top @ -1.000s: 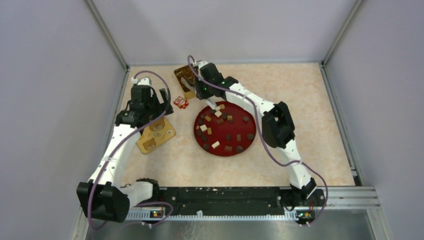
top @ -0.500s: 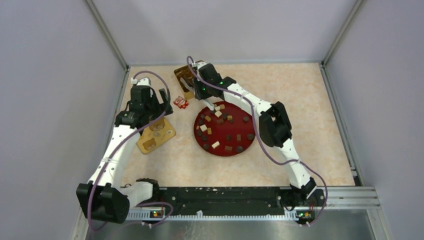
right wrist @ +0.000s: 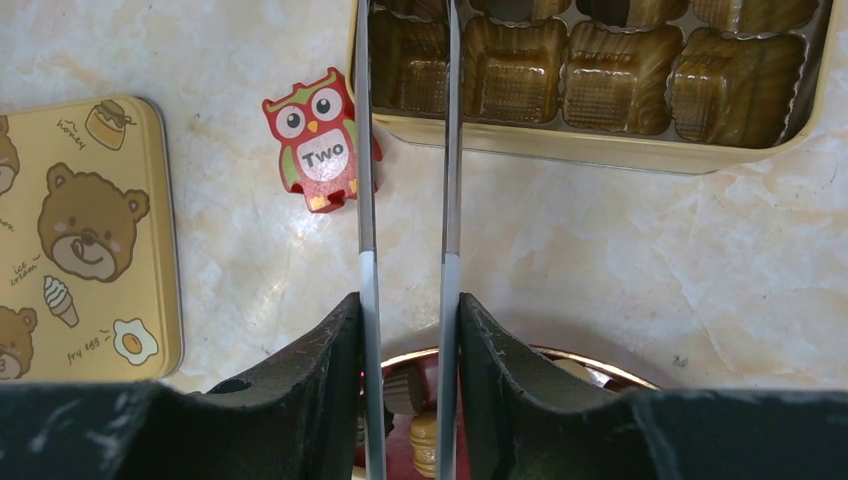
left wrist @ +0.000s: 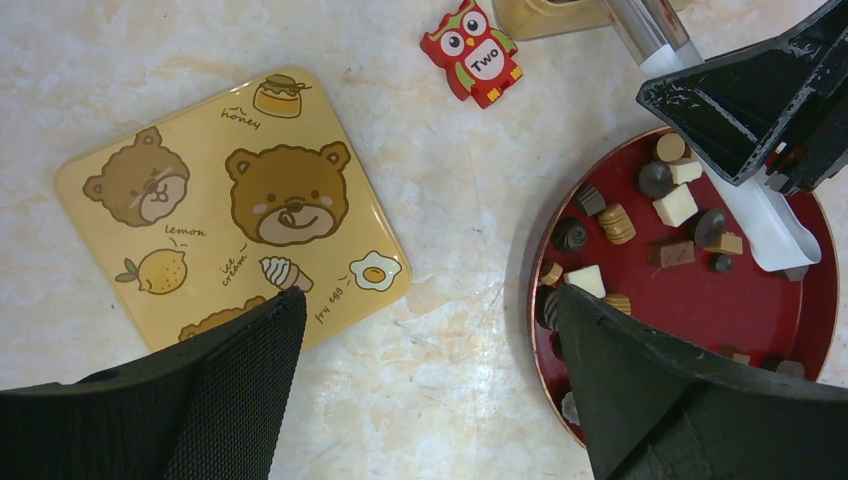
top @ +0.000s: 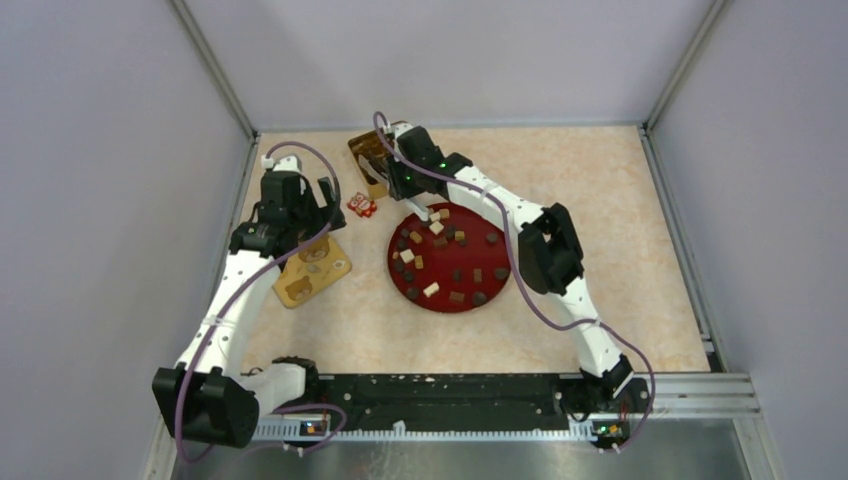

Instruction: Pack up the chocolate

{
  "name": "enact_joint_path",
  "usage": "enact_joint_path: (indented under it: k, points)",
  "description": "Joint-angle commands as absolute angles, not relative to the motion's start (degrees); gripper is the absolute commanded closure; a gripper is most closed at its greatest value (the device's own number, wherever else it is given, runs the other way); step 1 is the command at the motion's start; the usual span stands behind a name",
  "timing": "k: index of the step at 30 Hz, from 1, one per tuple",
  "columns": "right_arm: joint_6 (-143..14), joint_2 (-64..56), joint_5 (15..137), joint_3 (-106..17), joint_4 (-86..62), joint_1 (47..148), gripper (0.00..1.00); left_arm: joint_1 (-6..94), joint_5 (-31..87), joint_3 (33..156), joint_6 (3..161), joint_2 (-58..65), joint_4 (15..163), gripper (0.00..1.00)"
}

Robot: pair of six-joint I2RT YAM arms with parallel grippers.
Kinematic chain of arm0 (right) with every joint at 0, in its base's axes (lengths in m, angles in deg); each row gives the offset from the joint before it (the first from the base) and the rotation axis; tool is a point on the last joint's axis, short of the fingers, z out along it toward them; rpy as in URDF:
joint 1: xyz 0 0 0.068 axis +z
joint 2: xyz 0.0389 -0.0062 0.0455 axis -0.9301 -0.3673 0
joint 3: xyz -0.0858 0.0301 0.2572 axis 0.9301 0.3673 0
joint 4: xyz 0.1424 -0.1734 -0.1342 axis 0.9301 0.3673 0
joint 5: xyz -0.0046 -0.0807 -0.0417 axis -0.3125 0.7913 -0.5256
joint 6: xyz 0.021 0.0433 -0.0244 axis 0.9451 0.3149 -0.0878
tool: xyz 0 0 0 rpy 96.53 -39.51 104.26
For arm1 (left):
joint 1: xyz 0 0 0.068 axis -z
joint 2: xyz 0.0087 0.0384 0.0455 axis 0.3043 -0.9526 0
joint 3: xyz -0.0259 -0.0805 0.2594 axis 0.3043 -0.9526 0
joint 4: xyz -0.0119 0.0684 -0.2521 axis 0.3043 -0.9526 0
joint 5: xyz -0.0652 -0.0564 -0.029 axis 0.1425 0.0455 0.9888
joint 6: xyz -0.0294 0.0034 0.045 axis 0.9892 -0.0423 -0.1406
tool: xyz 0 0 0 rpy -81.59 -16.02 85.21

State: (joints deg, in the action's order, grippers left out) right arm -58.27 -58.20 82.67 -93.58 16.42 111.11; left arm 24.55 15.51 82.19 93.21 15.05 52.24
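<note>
My right claw (right wrist: 408,312) is clamped on the tweezers (right wrist: 364,140), one finger pressing each blade, and the blades reach out over the near wall of the tin (right wrist: 620,152). The tips run off the top of my wrist view, so I can't tell whether a piece sits between them. The paper cups I can see in the tin look empty.

The chocolate (left wrist: 676,205) is all on the red plate (left wrist: 700,312), with dark lumps and pale cubes scattered across it. A few sit right under my right wrist.

My judgement for this step: line both tips up over one cup and go in low, inside its frilled edge, before easing the squeeze. That way a piece drops flat and doesn't bounce into the next cup. I should ease off only a little, because too much slack and the tweezers themselves slip from my fingers. I also need to steer clear of the owl token (right wrist: 320,140) just beside the left blade.

My left claw (left wrist: 428,300) is spread wide and holding nothing. It hangs above the table between the bear lid (left wrist: 230,210) and the plate.
</note>
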Motion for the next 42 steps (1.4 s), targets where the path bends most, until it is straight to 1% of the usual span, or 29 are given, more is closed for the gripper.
enact_joint_path:
  k: [1, 3, 4, 6, 9, 11, 16, 18, 24, 28, 32, 37, 42]
  points:
    - [-58.2, -56.1, 82.9, -97.2, 14.7, 112.1, 0.64, 24.6, 14.6, 81.8, 92.5, 16.6, 53.2, 0.01]
    - [-58.3, -55.9, 83.1, -97.2, 14.6, 112.0, 0.65, 24.6, 14.7, 81.9, 92.5, 16.6, 53.2, 0.01]
    - [-58.2, -55.7, 83.2, -97.1, 14.5, 112.0, 0.68, 24.6, 14.7, 81.8, 92.5, 16.6, 53.2, 0.01]
    - [-58.2, -55.2, 83.3, -97.1, 14.3, 112.1, 0.74, 24.6, 14.7, 81.7, 92.5, 16.7, 53.3, 0.01]
    - [-58.4, -54.0, 83.3, -96.9, 14.0, 112.0, 0.87, 24.6, 14.6, 81.7, 92.4, 16.8, 53.2, 0.01]
    - [-58.4, -52.5, 83.2, -96.2, 13.3, 112.0, 0.93, 24.6, 14.7, 81.8, 92.4, 16.7, 53.3, 0.01]
    - [-58.6, -45.1, 83.9, -90.5, 10.3, 112.0, 0.94, 24.6, 14.9, 82.0, 92.3, 16.5, 53.3, 0.01]
    - [-59.2, -40.4, 87.1, -85.6, 8.4, 112.0, 0.94, 24.6, 14.9, 82.0, 92.2, 16.4, 53.5, 0.01]
    - [-61.9, -24.9, 95.7, -65.1, 6.4, 111.0, 0.94, 24.6, 15.4, 82.1, 92.0, 15.7, 54.2, 0.01]
    - [-61.3, -15.5, 99.4, -52.7, 9.5, 110.0, 0.94, 24.6, 16.4, 82.5, 91.9, 14.8, 55.1, 0.01]
    - [-59.0, -8.0, 101.8, -44.4, 15.7, 109.7, 0.93, 24.6, 17.2, 82.6, 92.0, 13.6, 56.0, 0.01]
    - [-53.9, -1.1, 102.5, -37.7, 22.4, 109.7, 0.91, 24.6, 18.0, 82.5, 92.5, 12.5, 56.5, 0.01]
    - [-51.1, 2.3, 102.5, -33.9, 26.8, 109.7, 0.87, 24.6, 18.4, 82.3, 92.5, 11.9, 57.2, 0.01]
